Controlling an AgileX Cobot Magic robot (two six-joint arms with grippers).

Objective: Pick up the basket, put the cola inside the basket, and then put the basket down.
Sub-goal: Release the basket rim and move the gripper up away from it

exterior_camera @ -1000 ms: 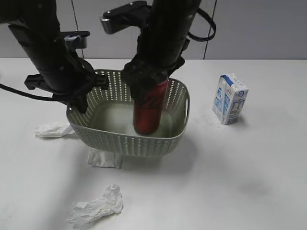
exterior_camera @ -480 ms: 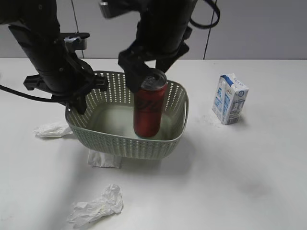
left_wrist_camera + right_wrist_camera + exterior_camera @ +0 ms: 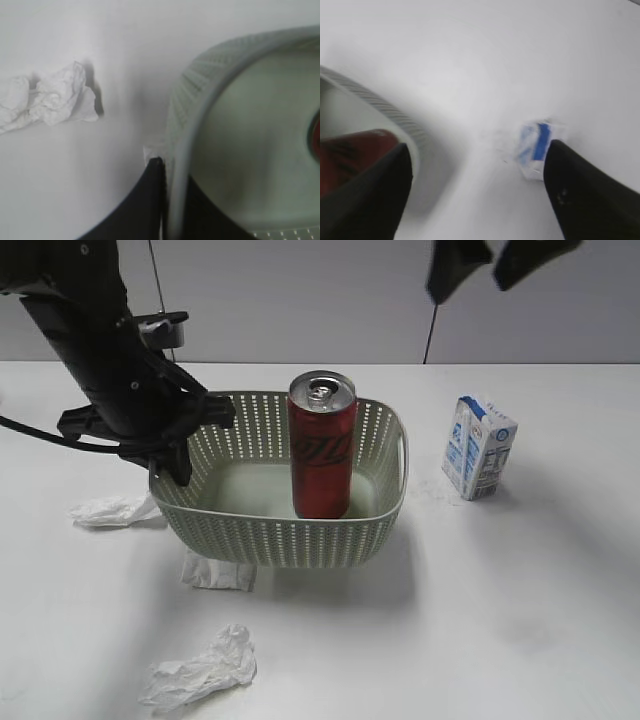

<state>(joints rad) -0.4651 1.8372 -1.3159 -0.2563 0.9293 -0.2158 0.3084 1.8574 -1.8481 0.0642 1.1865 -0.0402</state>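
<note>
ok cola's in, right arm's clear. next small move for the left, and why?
Probably lower the basket to the table, then open. The cola stands upright inside, and the right gripper is open, up and away. The left gripper pinches the basket's left rim, one finger on each side of the wall, so set-down is what's left.

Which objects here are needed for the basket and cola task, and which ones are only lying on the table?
Needed for the task:
basket
cola, standing upright inside the basket
left gripper, clamped on the basket's rim
right gripper, open, above the table

Only lying about:
blue-and-white carton
crumpled tissues
</note>
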